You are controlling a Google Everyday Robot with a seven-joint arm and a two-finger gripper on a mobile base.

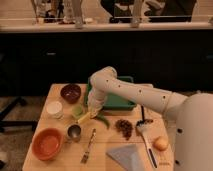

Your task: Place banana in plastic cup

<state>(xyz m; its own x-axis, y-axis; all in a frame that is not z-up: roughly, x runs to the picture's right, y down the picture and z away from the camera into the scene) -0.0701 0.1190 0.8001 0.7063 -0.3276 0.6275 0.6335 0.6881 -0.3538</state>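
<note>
The pale yellow banana (85, 118) is tilted, its lower end just in front of the light-green plastic cup (77, 111). My gripper (94, 110) points down at the end of the white arm (130, 92), which reaches in from the right. The gripper is shut on the banana's upper end and sits just right of the cup, above its rim level. The banana's top is hidden by the gripper.
A curved green vegetable (103, 120) lies under the gripper. Around it are a steel cup (74, 132), a fork (89, 145), an orange bowl (47, 143), a white container (54, 108), a dark red bowl (70, 92), a green tray (120, 100), a spatula (146, 137) and a grey napkin (127, 156).
</note>
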